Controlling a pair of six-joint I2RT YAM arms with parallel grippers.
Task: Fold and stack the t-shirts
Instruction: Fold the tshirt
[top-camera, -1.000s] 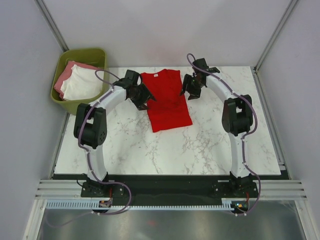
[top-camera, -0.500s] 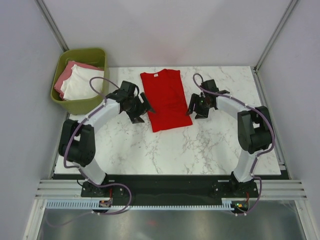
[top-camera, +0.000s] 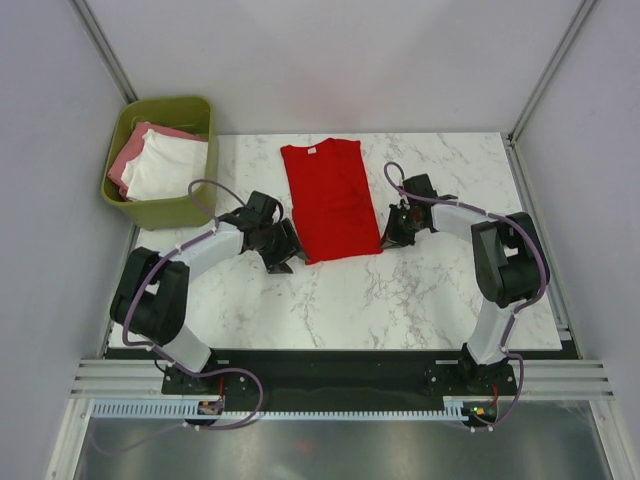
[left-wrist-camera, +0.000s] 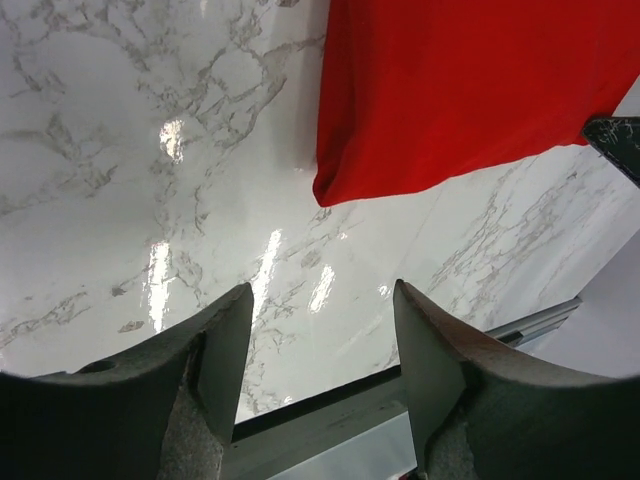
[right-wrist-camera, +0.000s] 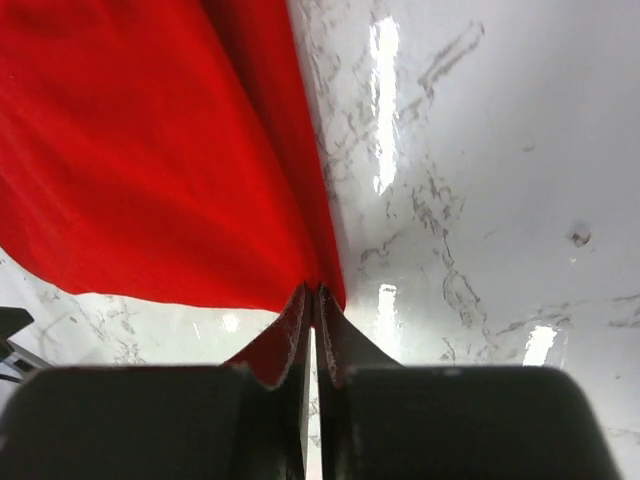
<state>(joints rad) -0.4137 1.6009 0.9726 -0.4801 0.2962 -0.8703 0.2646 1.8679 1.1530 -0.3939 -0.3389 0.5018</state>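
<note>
A bright red t-shirt (top-camera: 330, 200) lies flat on the marble table, folded to a narrow strip with its white neck label at the far end. My left gripper (top-camera: 285, 255) is open just left of the shirt's near left corner (left-wrist-camera: 335, 190), with only bare table between its jaws (left-wrist-camera: 320, 300). My right gripper (top-camera: 390, 238) is at the near right corner. In the right wrist view its jaws (right-wrist-camera: 313, 292) are pressed together on the edge of the red fabric (right-wrist-camera: 150, 150). A white t-shirt (top-camera: 170, 170) and a pink one (top-camera: 130, 155) lie in the bin.
The olive-green bin (top-camera: 160, 210) stands off the table's far left corner, close to the left arm's elbow. White walls enclose the table on three sides. A black strip and metal rail run along the near edge (left-wrist-camera: 330, 410).
Both arms moved from about the shirt's middle toward me along its sides, down to its near corners. The right gripper went from open to shut on the corner.
</note>
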